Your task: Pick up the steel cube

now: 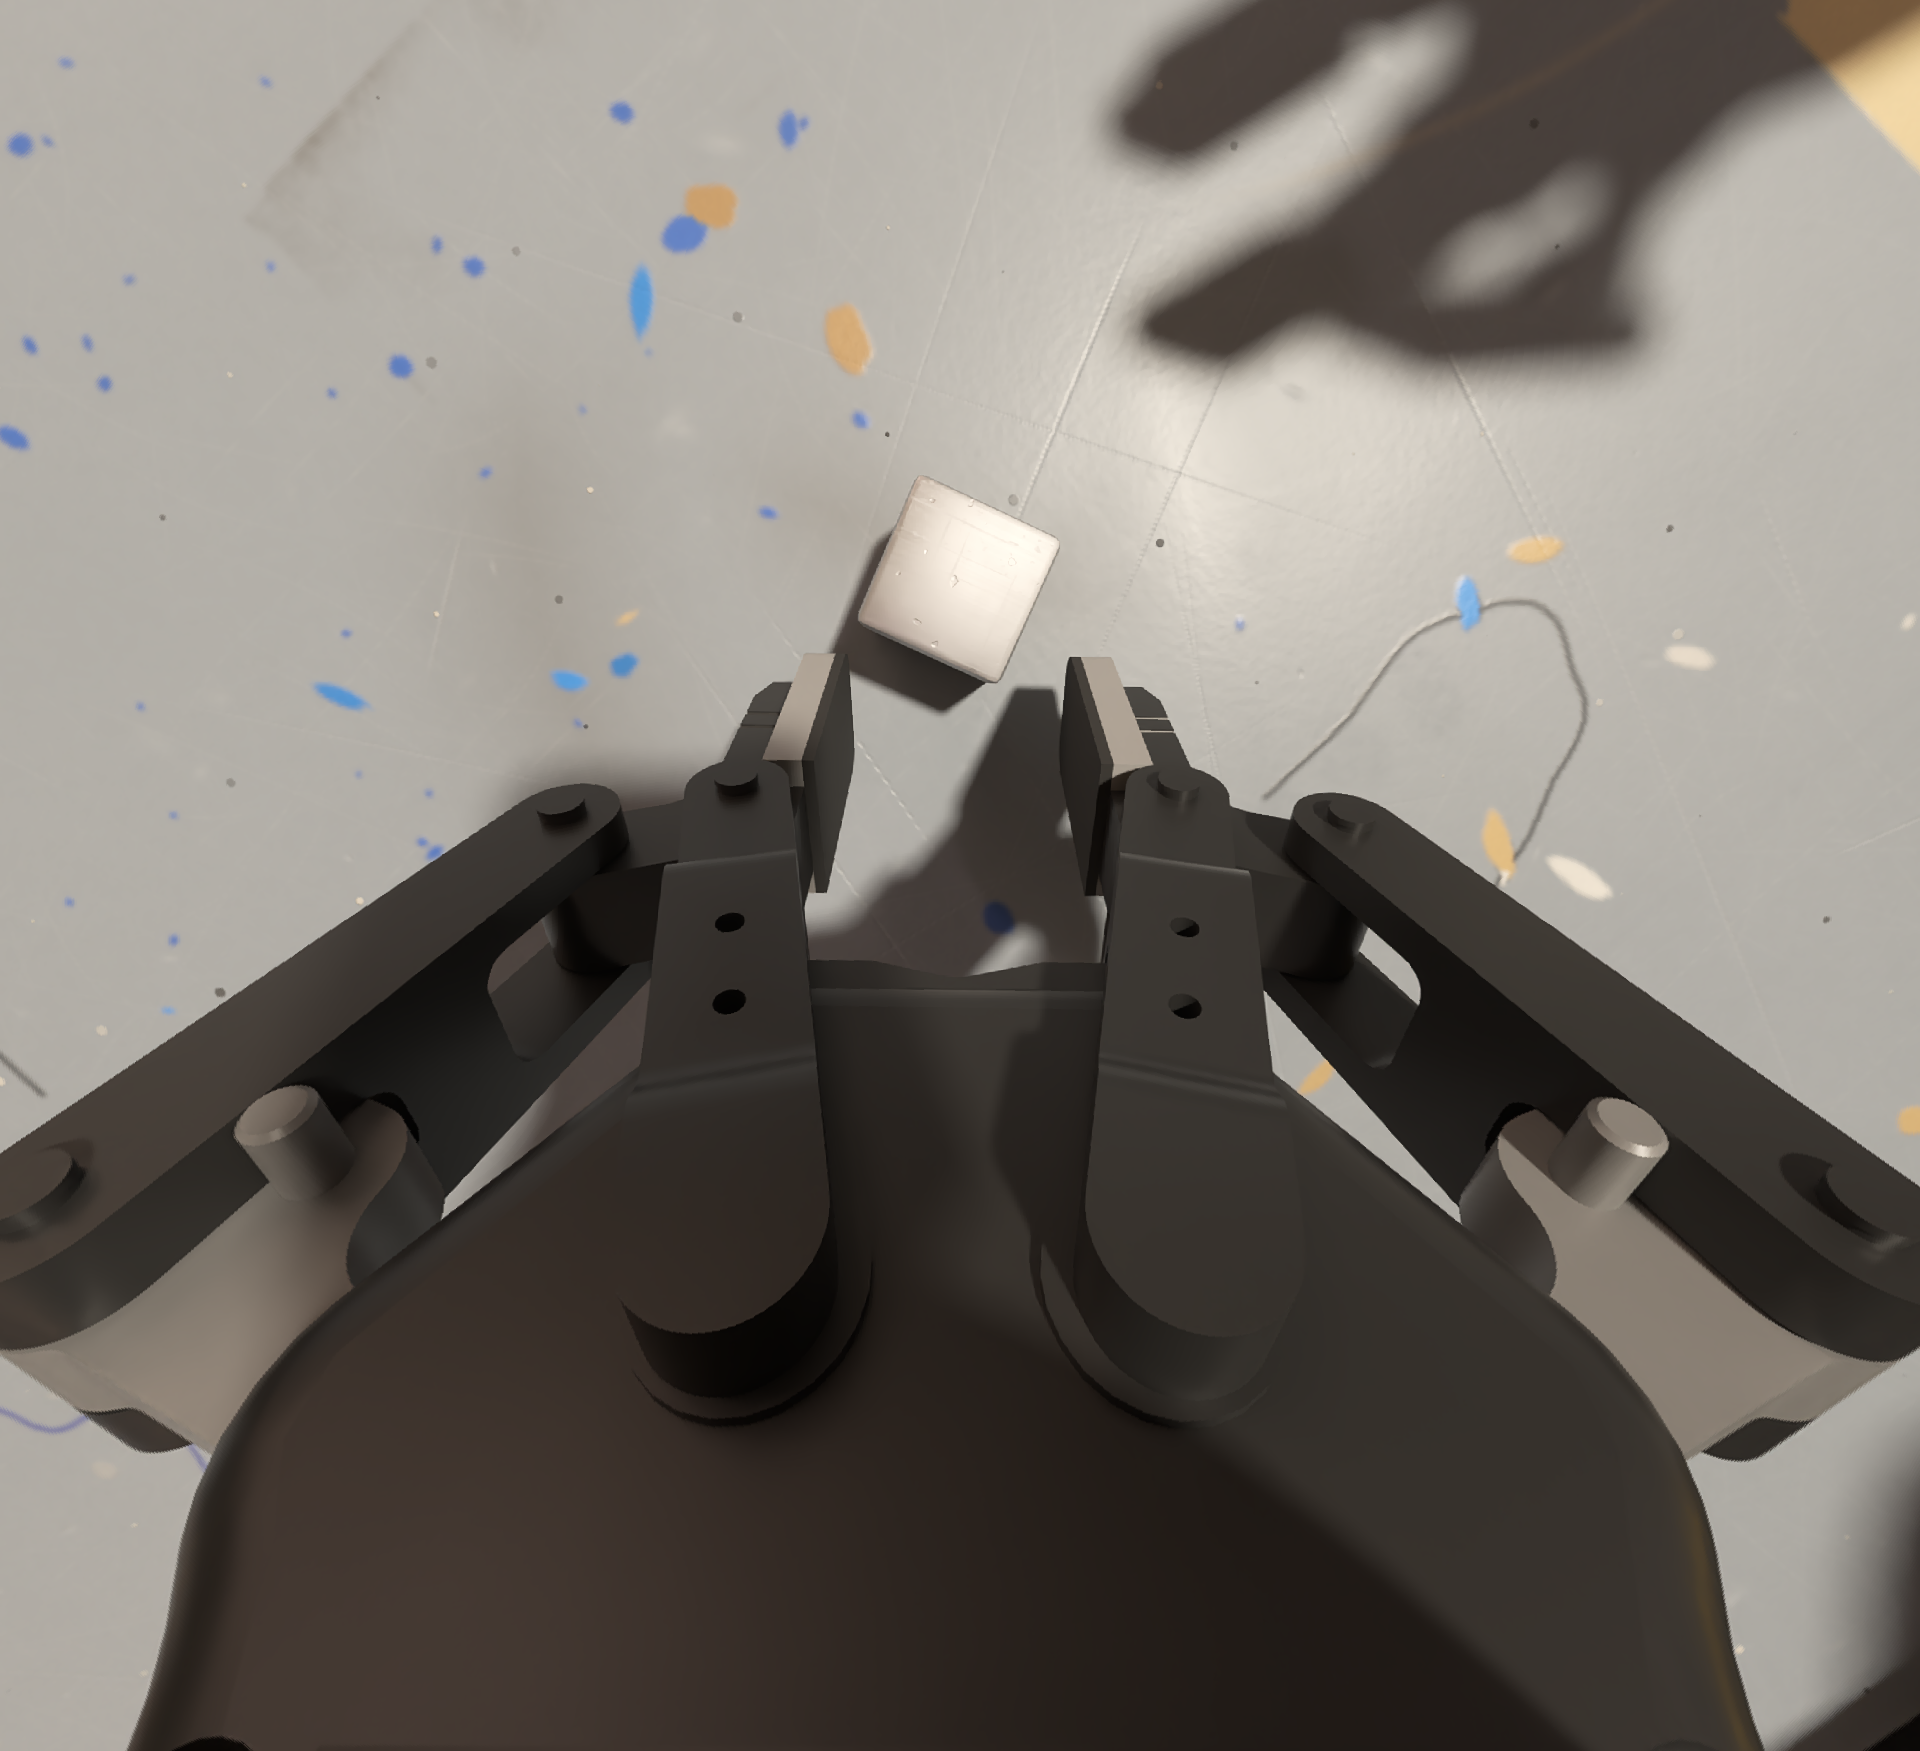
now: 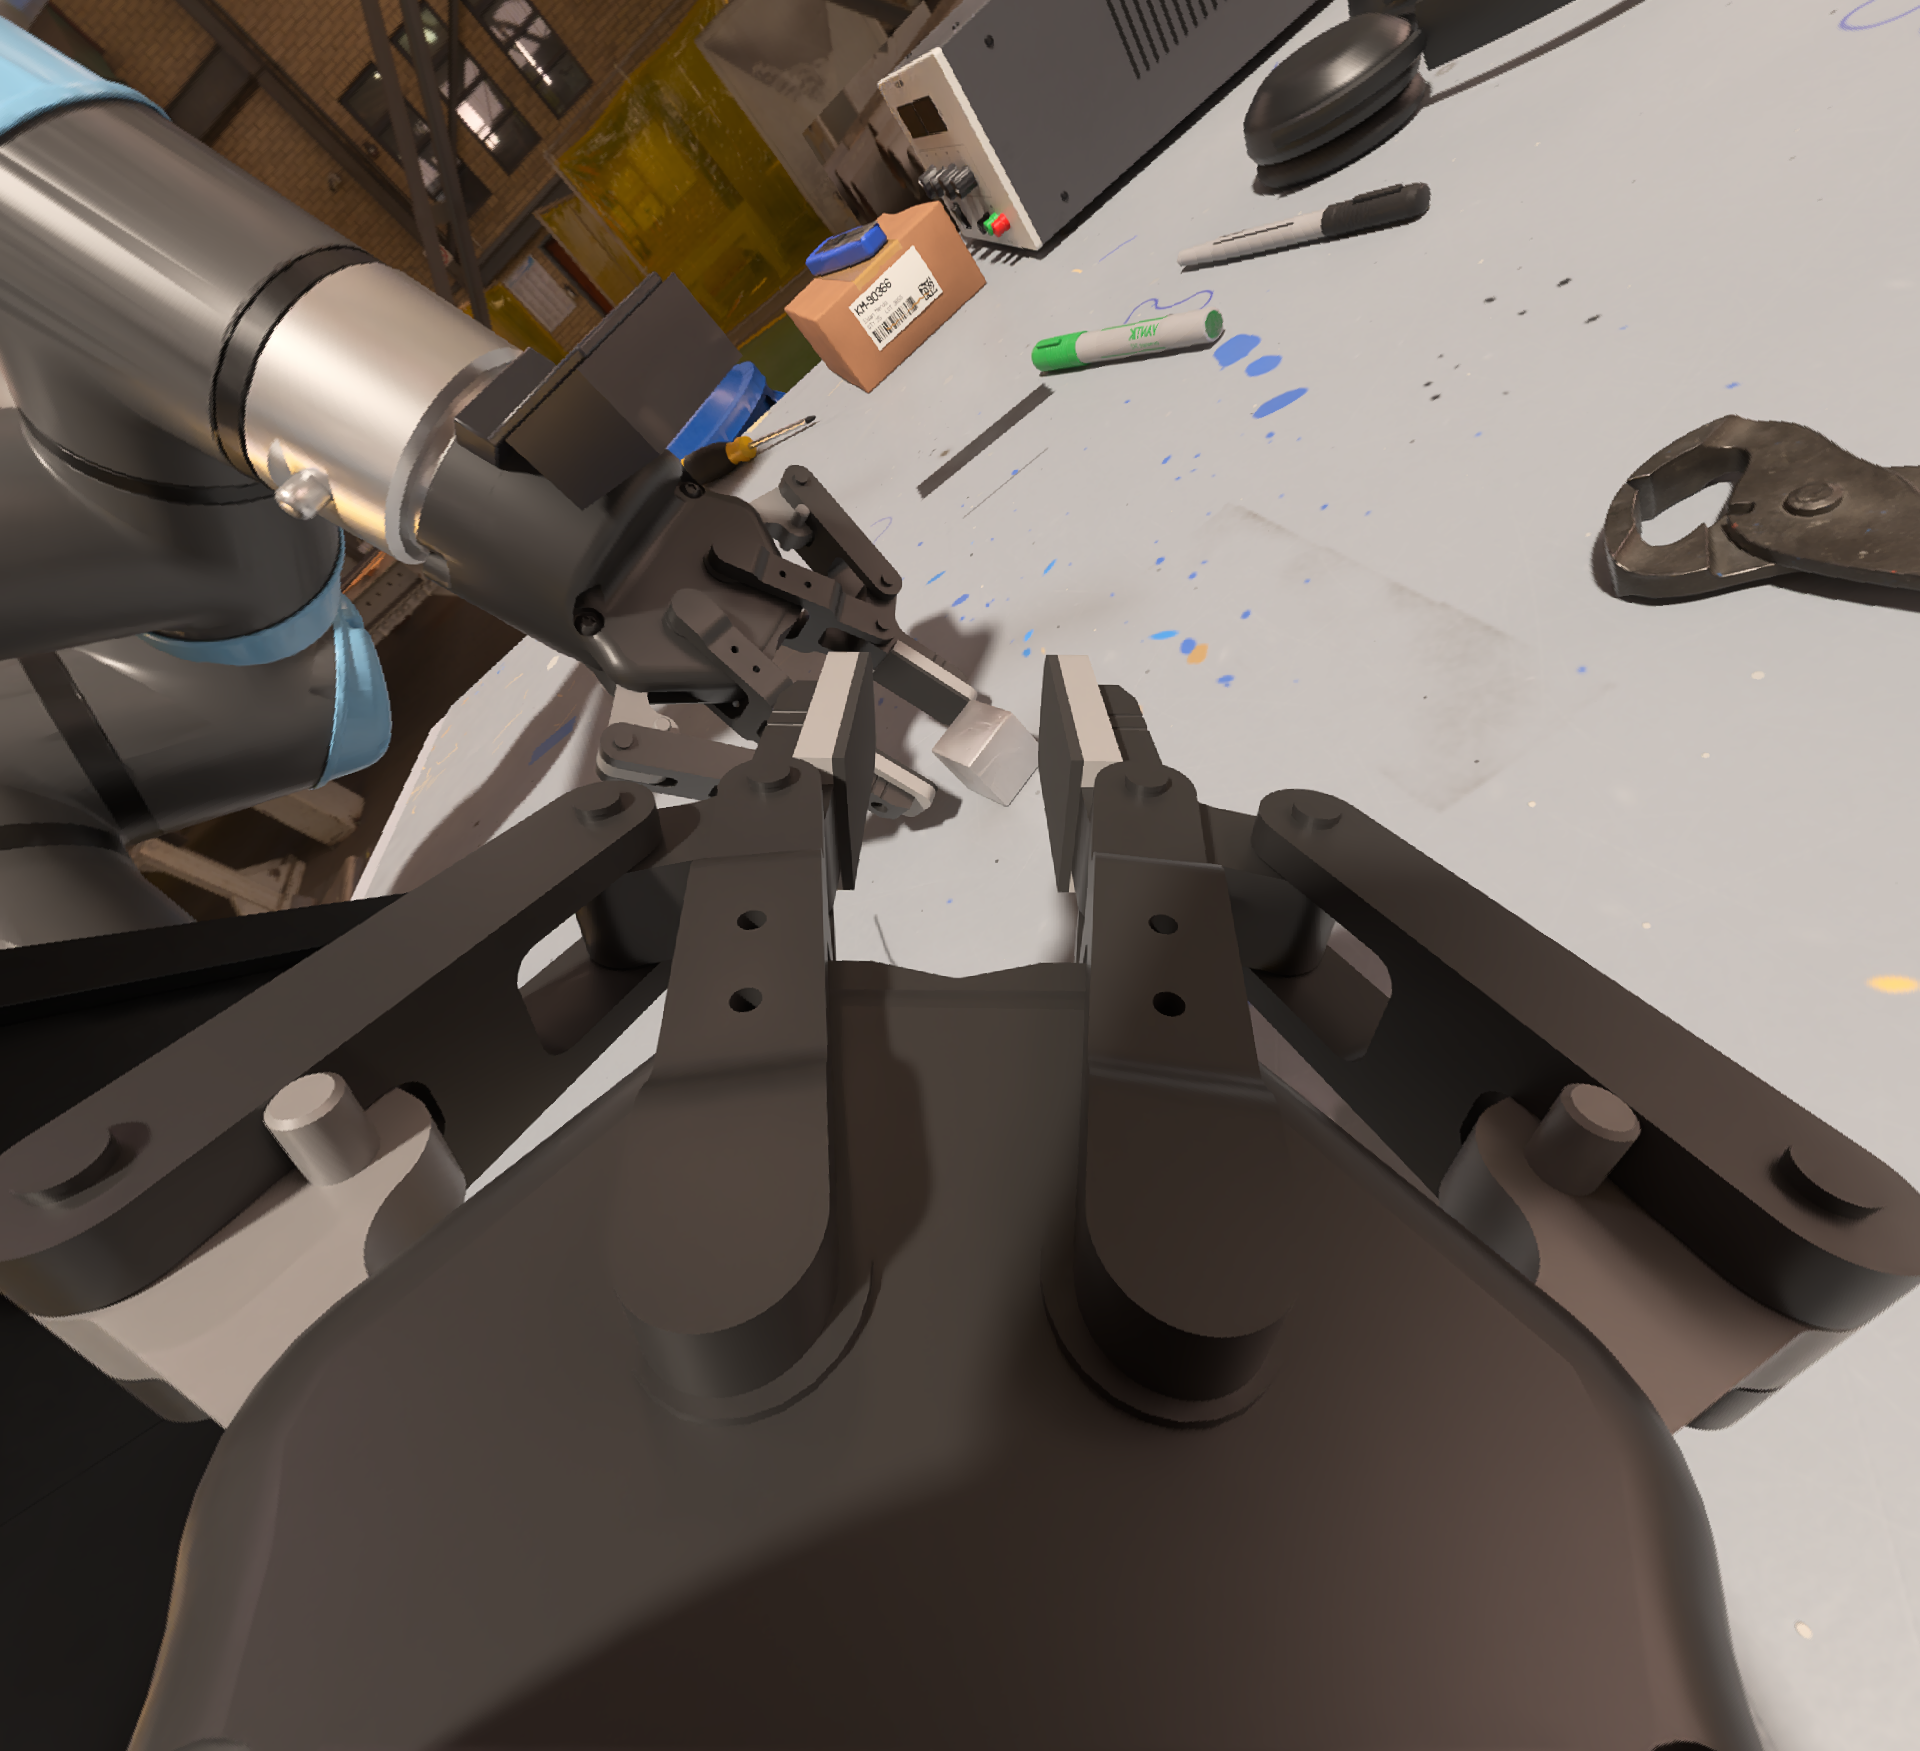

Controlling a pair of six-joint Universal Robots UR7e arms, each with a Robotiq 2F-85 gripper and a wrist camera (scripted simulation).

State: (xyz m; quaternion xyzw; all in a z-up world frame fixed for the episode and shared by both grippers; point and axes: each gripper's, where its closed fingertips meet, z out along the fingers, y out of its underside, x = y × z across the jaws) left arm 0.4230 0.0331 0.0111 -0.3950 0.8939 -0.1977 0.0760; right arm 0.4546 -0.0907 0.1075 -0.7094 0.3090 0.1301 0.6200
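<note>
The steel cube (image 1: 958, 577) is small and pale, with rounded corners, and lies on the grey paint-speckled table (image 1: 1351, 475). My left gripper (image 1: 956, 685) is open and empty. Its fingertips sit just short of the cube, one to each side of its near corner, not touching it. In the right wrist view the cube (image 2: 987, 751) shows farther off between the fingers of my right gripper (image 2: 956, 699), which is open and empty above the table. There the left gripper (image 2: 943, 751) reaches in from the left, its tips beside the cube.
At the back stand a grey power supply (image 2: 1143, 8), a cardboard box (image 2: 883, 309) and black headphones (image 2: 1340, 91). A green marker (image 2: 1127, 340), a black marker (image 2: 1304, 224), a screwdriver (image 2: 748, 446) and dark pliers (image 2: 1766, 527) lie around. The table edge is at left.
</note>
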